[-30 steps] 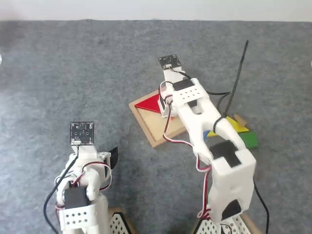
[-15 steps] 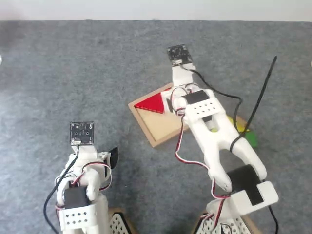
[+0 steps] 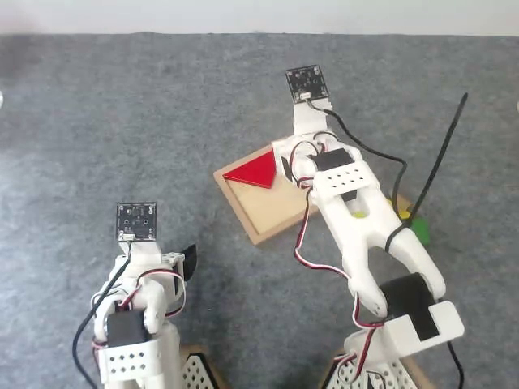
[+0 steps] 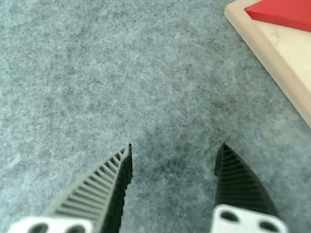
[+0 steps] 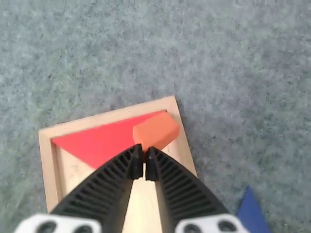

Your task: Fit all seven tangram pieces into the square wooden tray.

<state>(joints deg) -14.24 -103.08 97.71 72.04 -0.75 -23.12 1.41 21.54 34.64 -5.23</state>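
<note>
surface: grey felt-like table cover (image 3: 97, 105) | far edge: pale white strip (image 3: 243, 16) | light: even

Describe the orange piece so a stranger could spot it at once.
Find the square wooden tray on the grey mat. In the corner it shares with the red triangle, the orange piece sits at the tips of the right gripper. It is the only orange thing there, and smaller than the red triangle.

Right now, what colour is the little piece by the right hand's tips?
Orange. The piece at the right hand shows best in the right wrist view.
</note>
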